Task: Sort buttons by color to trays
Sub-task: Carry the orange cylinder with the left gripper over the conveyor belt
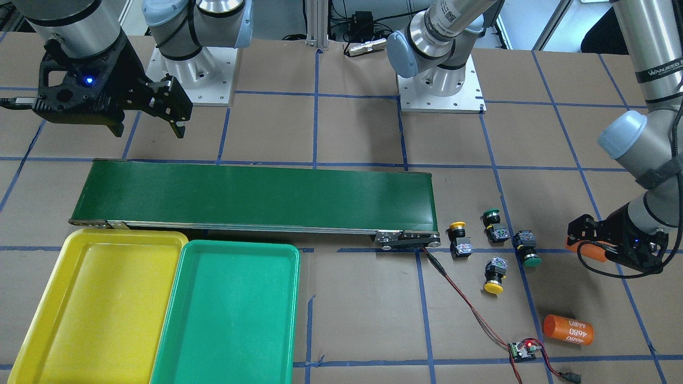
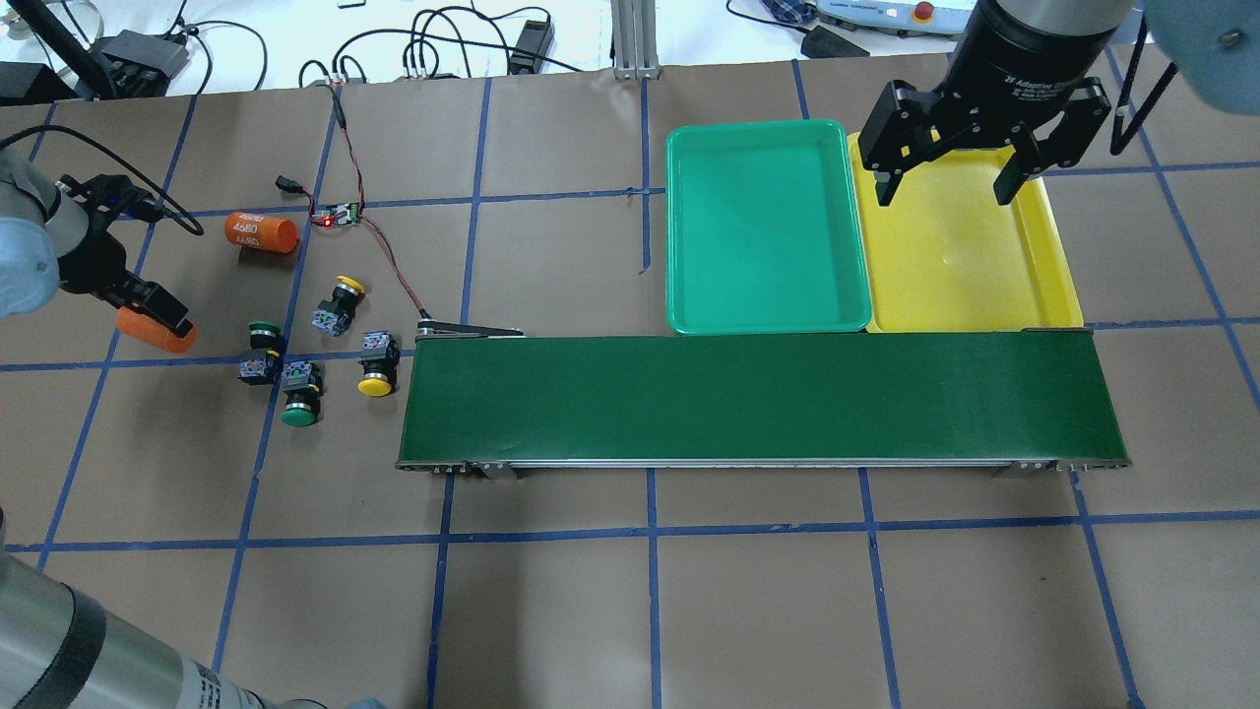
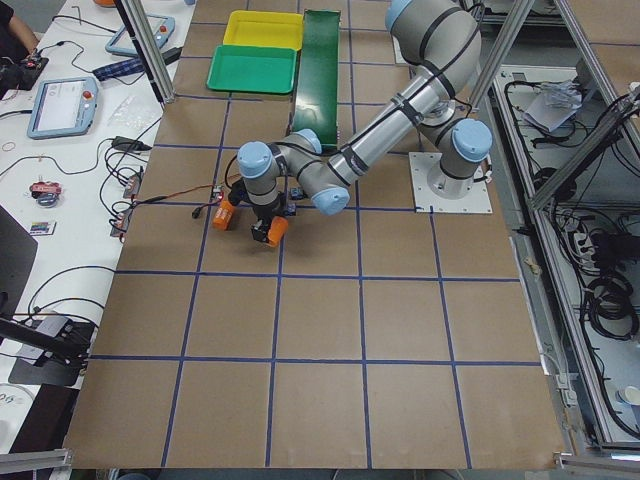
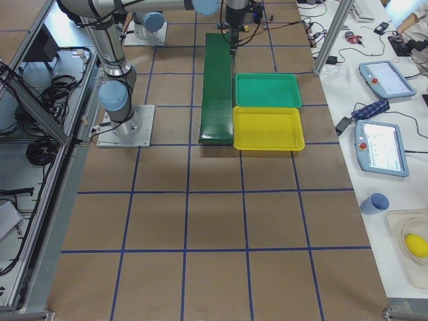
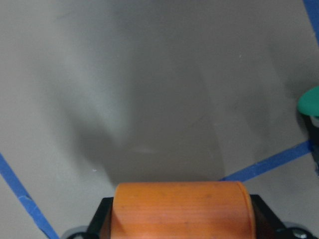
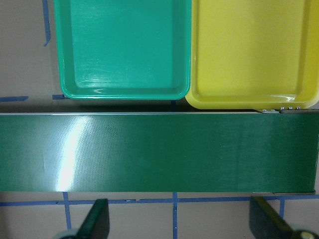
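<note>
- Left gripper (image 2: 148,317), farthest out past the left end of the conveyor belt (image 2: 758,399): jaws clamped on an orange cylinder (image 2: 162,337), which is not a button. We judge it a distractor being cleared aside, with no sorting done yet.
- Second orange cylinder (image 2: 261,231): lying off the belt's left end, on the far side.
- All four buttons sit on the table just off the belt's left end, apparently on their sides, with long axes roughly across the belt's run.
  - Green button (image 2: 261,353): cap points away from the robot.
  - Second green button (image 2: 298,394): cap points toward the robot.
  - Yellow button (image 2: 338,305): cap points away, tilted beltward.
  - Second yellow button (image 2: 377,366), nearest the belt: cap points toward the robot.
- Green tray (image 2: 768,226) and yellow tray (image 2: 960,266): side by side against the belt's far edge, toward its right end. Neither holds a button. We presume this puts them within the right arm's reach.
- Right gripper (image 2: 945,189): raised high near the belt's right end, fingers spread wide with nothing between them. It is likely waiting. We cannot tell what lies directly beneath it.
</note>
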`<state>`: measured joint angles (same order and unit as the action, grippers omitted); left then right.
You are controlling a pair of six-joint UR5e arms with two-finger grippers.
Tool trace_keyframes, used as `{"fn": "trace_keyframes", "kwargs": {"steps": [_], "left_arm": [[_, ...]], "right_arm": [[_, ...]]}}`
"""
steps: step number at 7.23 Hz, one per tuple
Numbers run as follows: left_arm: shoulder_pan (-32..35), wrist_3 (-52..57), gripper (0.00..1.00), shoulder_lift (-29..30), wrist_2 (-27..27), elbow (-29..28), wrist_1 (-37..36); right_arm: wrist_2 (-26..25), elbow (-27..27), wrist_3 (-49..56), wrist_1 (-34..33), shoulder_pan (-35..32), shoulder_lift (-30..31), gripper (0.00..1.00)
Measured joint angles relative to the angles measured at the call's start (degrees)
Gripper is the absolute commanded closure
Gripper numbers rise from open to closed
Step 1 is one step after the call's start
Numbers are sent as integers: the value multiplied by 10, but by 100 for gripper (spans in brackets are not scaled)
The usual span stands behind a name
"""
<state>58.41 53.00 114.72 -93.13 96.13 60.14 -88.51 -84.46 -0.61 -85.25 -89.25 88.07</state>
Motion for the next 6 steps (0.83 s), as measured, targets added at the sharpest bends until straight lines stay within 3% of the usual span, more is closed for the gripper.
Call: {"fn": "trace_keyframes", "kwargs": {"steps": [3, 6], "left_arm": [[110, -219, 100, -78, 14, 0, 86], [231, -405, 100, -129, 38, 59, 101]], "right_arm": [[0, 0, 0, 0, 0, 0, 0], [-1, 0, 0, -1, 0, -1, 0]]}}
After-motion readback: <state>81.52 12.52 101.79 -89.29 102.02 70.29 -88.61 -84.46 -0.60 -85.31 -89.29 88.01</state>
